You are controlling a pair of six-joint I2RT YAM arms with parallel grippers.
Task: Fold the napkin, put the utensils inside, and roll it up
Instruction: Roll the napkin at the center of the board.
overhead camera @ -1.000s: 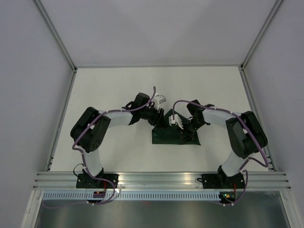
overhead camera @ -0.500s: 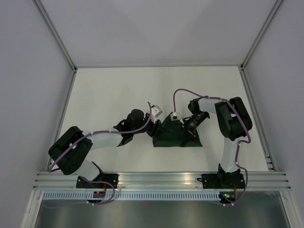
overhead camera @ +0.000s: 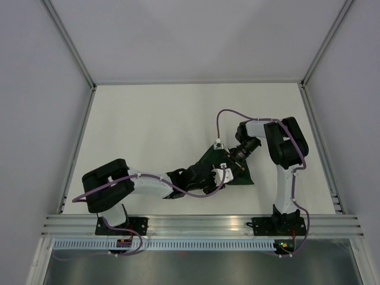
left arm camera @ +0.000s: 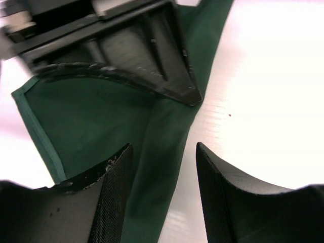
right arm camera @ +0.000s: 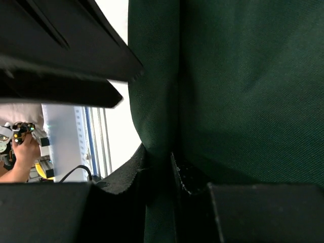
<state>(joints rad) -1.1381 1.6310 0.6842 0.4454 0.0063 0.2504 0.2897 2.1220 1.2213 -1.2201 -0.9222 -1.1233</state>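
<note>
The dark green napkin [overhead camera: 209,159] lies bunched near the table's middle, partly under both grippers. My left gripper [overhead camera: 221,173] reaches in low from the front left. In the left wrist view it [left arm camera: 163,147] is open, and its jaws straddle a raised fold of the napkin [left arm camera: 91,121] without closing on it. My right gripper [overhead camera: 233,158] comes from the right. In the right wrist view it [right arm camera: 159,154] is shut on a fold of the napkin [right arm camera: 243,76]. The fork is hidden.
An aluminium rail [overhead camera: 202,224] runs along the near edge, and grey walls with metal posts [overhead camera: 70,44] enclose the white table. A person's hand [right arm camera: 20,147] shows beyond the rail in the right wrist view.
My left arm has swung from the napkin's left side down to its near side and now reaches in low. My right gripper has stayed pinched on the napkin, which is more bunched.
</note>
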